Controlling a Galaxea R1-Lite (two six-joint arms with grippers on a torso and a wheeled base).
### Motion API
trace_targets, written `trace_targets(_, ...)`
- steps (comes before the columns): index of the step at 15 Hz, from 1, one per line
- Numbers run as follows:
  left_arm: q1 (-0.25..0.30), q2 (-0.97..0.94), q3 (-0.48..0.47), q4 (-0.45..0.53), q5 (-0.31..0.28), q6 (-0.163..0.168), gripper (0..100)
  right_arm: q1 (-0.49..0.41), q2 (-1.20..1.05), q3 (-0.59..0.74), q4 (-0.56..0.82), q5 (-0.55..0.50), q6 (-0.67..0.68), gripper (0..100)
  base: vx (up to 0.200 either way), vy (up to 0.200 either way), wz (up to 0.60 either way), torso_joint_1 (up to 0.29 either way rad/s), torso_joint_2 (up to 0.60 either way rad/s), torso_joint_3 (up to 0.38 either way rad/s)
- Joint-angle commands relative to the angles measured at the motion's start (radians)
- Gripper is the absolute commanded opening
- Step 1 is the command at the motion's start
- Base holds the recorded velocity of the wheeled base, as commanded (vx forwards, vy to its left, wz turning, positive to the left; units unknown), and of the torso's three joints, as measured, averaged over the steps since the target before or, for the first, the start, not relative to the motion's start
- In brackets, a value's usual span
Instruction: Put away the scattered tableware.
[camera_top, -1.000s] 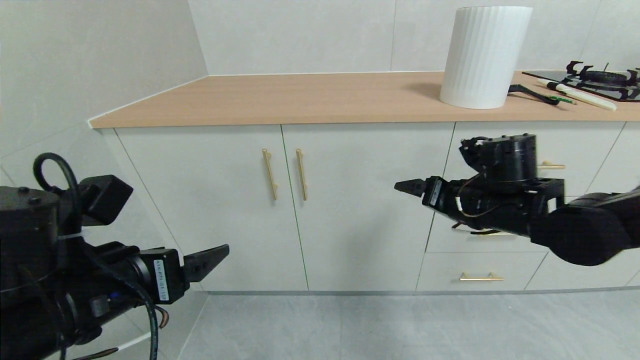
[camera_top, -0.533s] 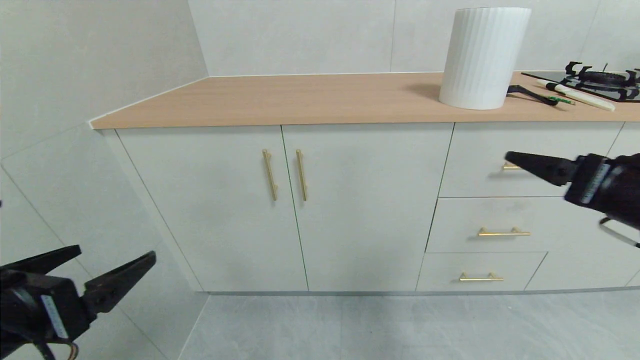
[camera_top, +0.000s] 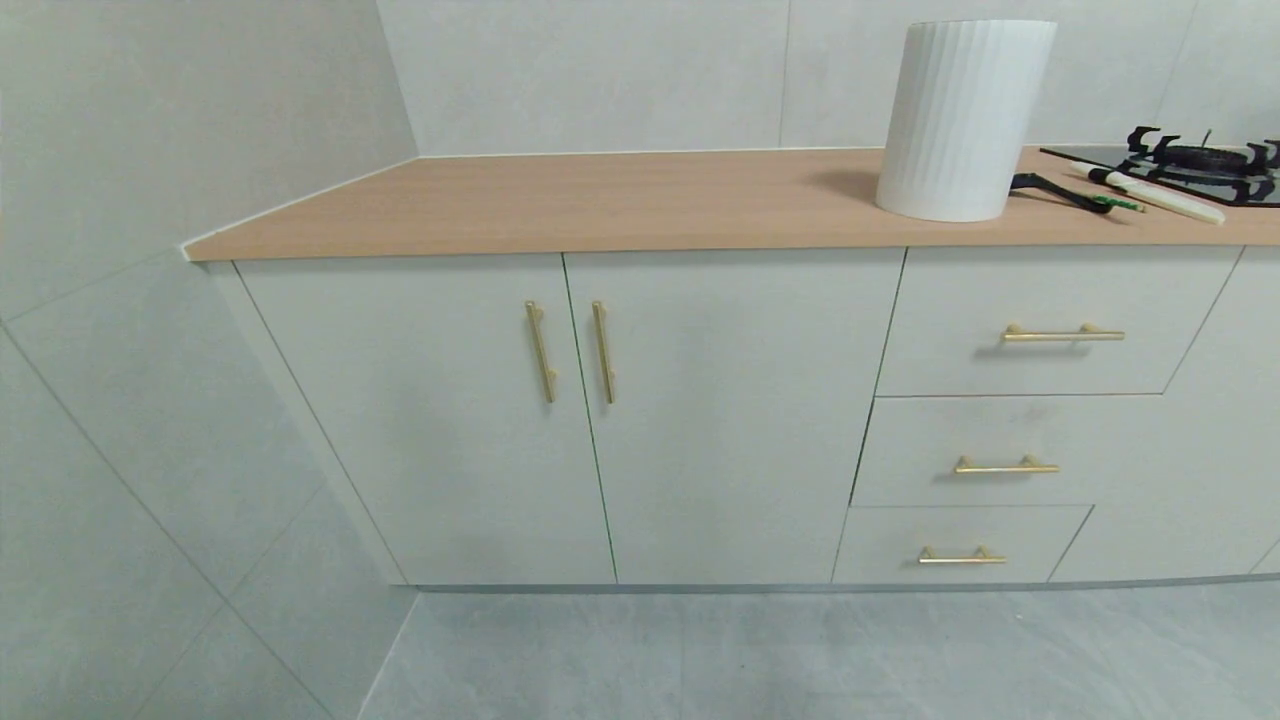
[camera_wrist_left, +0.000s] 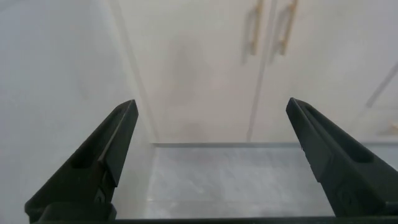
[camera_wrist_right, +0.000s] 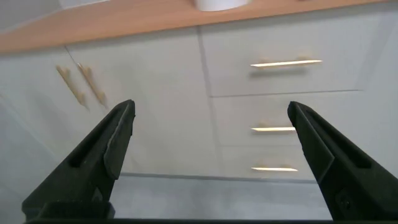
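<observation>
I judge nothing stowed yet. The black-handled utensil (camera_top: 1062, 190) and long white utensil (camera_top: 1160, 194) lie on the countertop (camera_top: 600, 200) at my two o'clock, just three-o'clock of the ribbed white container (camera_top: 965, 120). My left gripper (camera_wrist_left: 210, 109) and right gripper (camera_wrist_right: 211, 109) both gape wide, empty, facing the cabinet doors (camera_top: 450, 450).

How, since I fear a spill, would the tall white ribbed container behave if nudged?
The white ribbed container stands tall for its footprint on the countertop, so a high push could tip it. Its ribs probably help grip. It looks rigid; weight cannot be told.
</observation>
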Motion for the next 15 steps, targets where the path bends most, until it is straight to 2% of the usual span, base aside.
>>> trace_targets(1,0.059,-0.187,0.002,0.053,-0.001,0.025,100,-0.088,-0.280,0.022,0.124,-0.021,-0.083,100,0.000,0.000,0.00,0.000,0.00,0.000)
trace_targets(2,0.090,-0.235,0.008,0.101,-0.001,0.026,100,-0.125,-0.339,0.045,0.141,-0.021,-0.113,100,0.000,0.000,0.00,0.000,0.00,0.000)
trace_targets(3,0.098,-0.237,0.014,0.118,0.005,0.020,100,-0.148,-0.371,0.063,0.147,-0.020,-0.132,100,0.000,0.000,0.00,0.000,0.00,0.000)
trace_targets(6,0.173,-0.263,0.027,0.118,-0.009,0.023,100,-0.183,-0.438,0.160,0.142,-0.029,-0.147,100,0.000,0.000,0.00,0.000,0.00,0.000)
trace_targets(8,0.206,-0.326,0.094,0.119,-0.056,0.041,100,-0.183,-0.438,0.226,0.139,-0.049,-0.141,100,0.000,0.000,0.00,0.000,0.00,0.000)
trace_targets(10,0.211,-0.333,0.199,0.096,-0.075,0.034,100,-0.183,-0.438,0.359,0.081,-0.039,-0.147,100,0.000,0.000,0.00,0.000,0.00,0.000)
trace_targets(11,0.213,-0.333,0.249,0.064,-0.078,0.029,100,-0.183,-0.438,0.450,-0.008,-0.012,-0.147,100,0.000,0.000,0.00,0.000,0.00,0.000)
trace_targets(13,0.213,-0.333,0.392,-0.085,-0.105,0.034,100,-0.183,-0.438,0.589,-0.180,0.068,-0.144,100,0.000,0.000,0.00,0.000,0.00,0.000)
trace_targets(14,0.213,-0.333,0.427,-0.128,-0.122,0.034,100,-0.183,-0.438,0.589,-0.167,0.083,-0.138,100,0.000,0.000,0.00,0.000,0.00,0.000)
trace_targets(15,0.213,-0.333,0.484,-0.195,-0.181,0.025,100,-0.183,-0.438,0.589,-0.138,0.099,-0.130,100,0.000,0.000,0.00,0.000,0.00,0.000)
